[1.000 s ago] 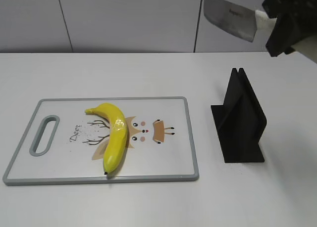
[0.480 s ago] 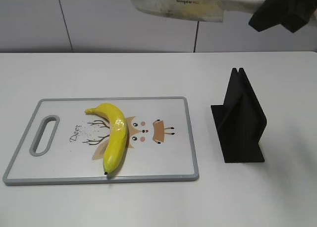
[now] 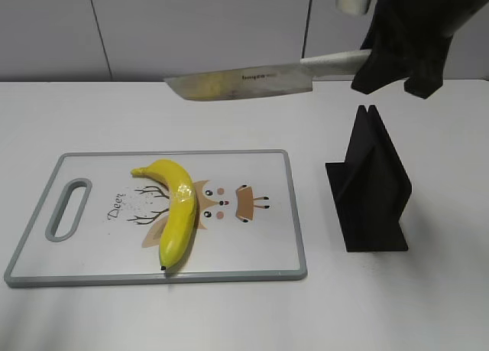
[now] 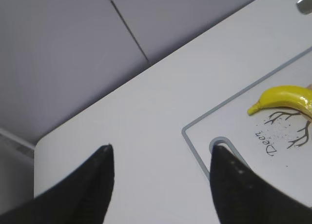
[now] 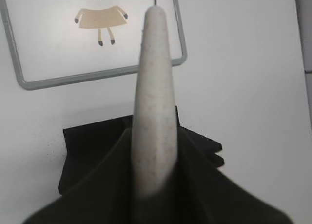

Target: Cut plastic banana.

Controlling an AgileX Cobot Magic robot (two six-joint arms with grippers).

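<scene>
Lower now than half a second ago, the knife (image 3: 244, 82) has dropped from the top of my exterior view to hang level in the air above the far edge of the cutting board (image 3: 290, 213), blade pointing left. My right gripper (image 3: 374, 60) is clamped on its pale handle (image 5: 153, 102); in the right wrist view that handle runs straight up the middle between the dark fingers. The plastic banana (image 3: 174, 206) has not shifted: it lies flat on the board, left of the cartoon deer print, stem toward the far side and dark tip at the near edge. Off to the right of the board stands the black knife holder (image 3: 370, 186), beneath my right arm. My left gripper (image 4: 161, 185) hangs with its fingers spread wide and nothing between them, over the white table (image 4: 146, 112) beyond the board's handle end.
</scene>
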